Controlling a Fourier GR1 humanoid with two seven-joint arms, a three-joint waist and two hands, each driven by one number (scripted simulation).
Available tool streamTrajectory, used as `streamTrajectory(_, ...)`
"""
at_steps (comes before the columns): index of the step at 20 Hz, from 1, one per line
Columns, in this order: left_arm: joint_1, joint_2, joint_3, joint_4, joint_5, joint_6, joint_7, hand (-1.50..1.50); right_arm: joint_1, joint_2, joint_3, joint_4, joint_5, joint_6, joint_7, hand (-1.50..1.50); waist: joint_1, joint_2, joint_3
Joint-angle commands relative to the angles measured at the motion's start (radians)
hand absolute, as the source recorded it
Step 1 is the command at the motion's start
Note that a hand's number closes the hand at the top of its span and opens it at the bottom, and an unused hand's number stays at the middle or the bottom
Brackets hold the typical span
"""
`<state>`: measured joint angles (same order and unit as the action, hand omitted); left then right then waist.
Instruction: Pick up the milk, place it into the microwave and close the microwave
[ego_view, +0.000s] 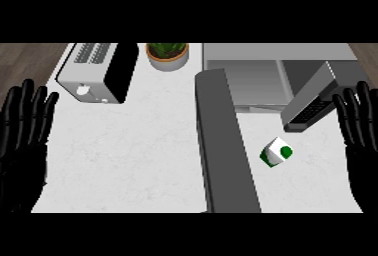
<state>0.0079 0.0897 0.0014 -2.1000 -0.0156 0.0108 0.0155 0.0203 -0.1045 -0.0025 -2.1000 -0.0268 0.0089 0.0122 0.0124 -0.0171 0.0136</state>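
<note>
- The left hand (26, 145) rests at the left edge of the view, fingers straight and pointing up, holding nothing; it lies partly over the left edge of the worktop (125, 160).
- The right hand (360, 135) rests at the right edge in the same way, fingers straight and spread, also holding nothing.
- The milk (277, 152), a small white carton with green patches, stands tilted on the worktop left of the right hand and apart from it. No writing on it can be read.
- Just above the milk is the microwave's control panel, its dark lower end near the carton but not touching it.
- The microwave (251, 75) sits at the back right, its grey inside showing beside the open door.
- The open door, a long dark grey strip (225, 150), runs from the microwave's left side down to the near edge, splitting the white, faintly marbled worktop into a wide left part and a narrower right part holding the milk.
- At the back left stands a toaster (96, 72), and beside it a potted plant (168, 54).
- Brown wood floor (29, 55) shows beyond the worktop's far left corner.
- The wide left part of the worktop is open between the toaster and the near edge.
</note>
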Motion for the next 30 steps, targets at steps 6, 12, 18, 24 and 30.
streamTrajectory(6, -0.024, 0.002, 0.044, 0.046, -0.023, 0.022, -0.017, -1.50, -0.001, -0.046, 0.107, 0.121, -0.083, 0.230, -0.144, -1.50, -0.009, 0.018, -0.013)
streamTrajectory(12, 0.166, -0.073, 0.008, -0.028, 0.060, 0.015, 0.021, -1.50, 0.127, -0.030, 0.146, 0.082, -0.328, 0.370, -0.094, -1.50, -0.008, 0.015, -0.013)
streamTrajectory(18, 0.337, -0.071, -0.014, -0.059, 0.084, -0.038, -0.083, -1.50, 0.203, -0.042, 0.145, 0.054, -0.305, 0.411, -0.123, -1.50, -0.010, 0.015, -0.014)
streamTrajectory(24, 0.468, -0.089, -0.104, -0.108, 0.056, -0.043, -0.158, -1.50, 0.186, -0.010, 0.103, 0.102, -0.173, 0.330, -0.180, -1.50, -0.004, 0.015, -0.013)
streamTrajectory(30, 0.493, -0.089, -0.116, -0.100, 0.041, -0.040, -0.190, -1.50, 0.192, 0.022, 0.077, 0.156, -0.045, 0.257, -0.275, -1.50, -0.007, 0.016, -0.013)
